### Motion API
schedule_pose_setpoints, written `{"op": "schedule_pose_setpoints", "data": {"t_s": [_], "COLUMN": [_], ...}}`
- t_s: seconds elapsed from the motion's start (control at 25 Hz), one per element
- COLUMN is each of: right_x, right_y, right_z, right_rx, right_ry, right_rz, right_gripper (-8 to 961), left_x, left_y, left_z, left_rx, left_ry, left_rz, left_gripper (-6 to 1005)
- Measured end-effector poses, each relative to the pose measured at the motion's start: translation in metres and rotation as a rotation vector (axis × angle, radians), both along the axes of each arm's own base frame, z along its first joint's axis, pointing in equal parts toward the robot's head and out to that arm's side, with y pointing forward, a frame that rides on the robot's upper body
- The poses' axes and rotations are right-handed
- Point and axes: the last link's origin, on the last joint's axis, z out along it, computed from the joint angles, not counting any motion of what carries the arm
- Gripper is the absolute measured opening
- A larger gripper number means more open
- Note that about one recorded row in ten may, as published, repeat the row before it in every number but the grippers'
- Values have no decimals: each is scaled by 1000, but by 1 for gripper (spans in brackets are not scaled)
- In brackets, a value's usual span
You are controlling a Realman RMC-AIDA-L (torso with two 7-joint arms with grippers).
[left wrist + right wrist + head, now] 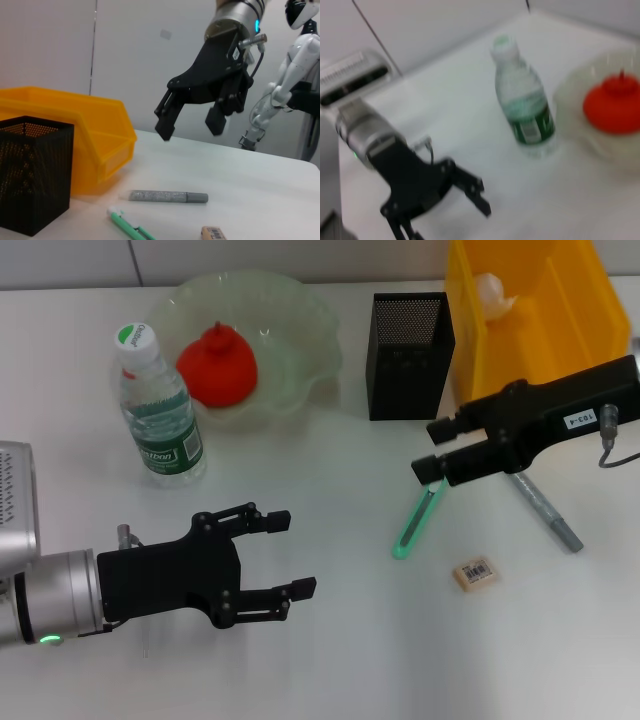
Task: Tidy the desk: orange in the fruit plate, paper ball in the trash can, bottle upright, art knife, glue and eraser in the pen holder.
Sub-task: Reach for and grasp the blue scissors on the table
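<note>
My right gripper (430,448) is open and empty, hovering just above the upper end of the green art knife (418,520); the left wrist view shows it (190,131) well above the table. The grey glue stick (545,510) lies right of the knife, partly under the right arm. The eraser (476,573) lies in front of both. The black mesh pen holder (408,355) looks empty. The orange (218,365) sits in the glass fruit plate (310,360). The bottle (160,410) stands upright. The paper ball (492,290) lies in the yellow bin (530,330). My left gripper (298,553) is open and empty at the front left.
The yellow bin stands directly right of the pen holder at the back right. In the left wrist view the glue stick (167,196), knife (130,226) and eraser (214,233) lie on the white table to the right of the pen holder (32,175).
</note>
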Motion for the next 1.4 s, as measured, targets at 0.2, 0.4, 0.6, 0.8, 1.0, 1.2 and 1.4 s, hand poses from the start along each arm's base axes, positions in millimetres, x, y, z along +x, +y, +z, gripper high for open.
{"op": "schedule_pose_setpoints", "data": {"t_s": [0.2,0.4,0.6,0.8,1.0,1.2,1.4], "right_x": [-18,-27,-37,-44,-54,-59,-51], "right_y": [4,13,26,33,36,40,44], "right_z": [3,3,-1,-14,-36,-49,-56], "right_rx": [-64,-59,-36,-17,6,36,65], "right_ry": [-154,-281,-343,-472,-586,-595,-563], "right_rz": [-49,-149,-325,-427,-430,-462,-548], "right_gripper": [685,684,684,684,684,684,684], "left_x": [1,1,3,4,4,4,5], "left_y": [0,1,2,3,3,3,2], "left_z": [-1,-1,-1,-1,-1,-1,-4], "left_rx": [-5,-4,-3,-3,-2,-2,-10], "left_ry": [2,3,0,-2,-2,-3,-10], "left_rz": [-5,-8,-9,-10,-12,-11,-6], "left_gripper": [817,816,816,816,816,816,816]}}
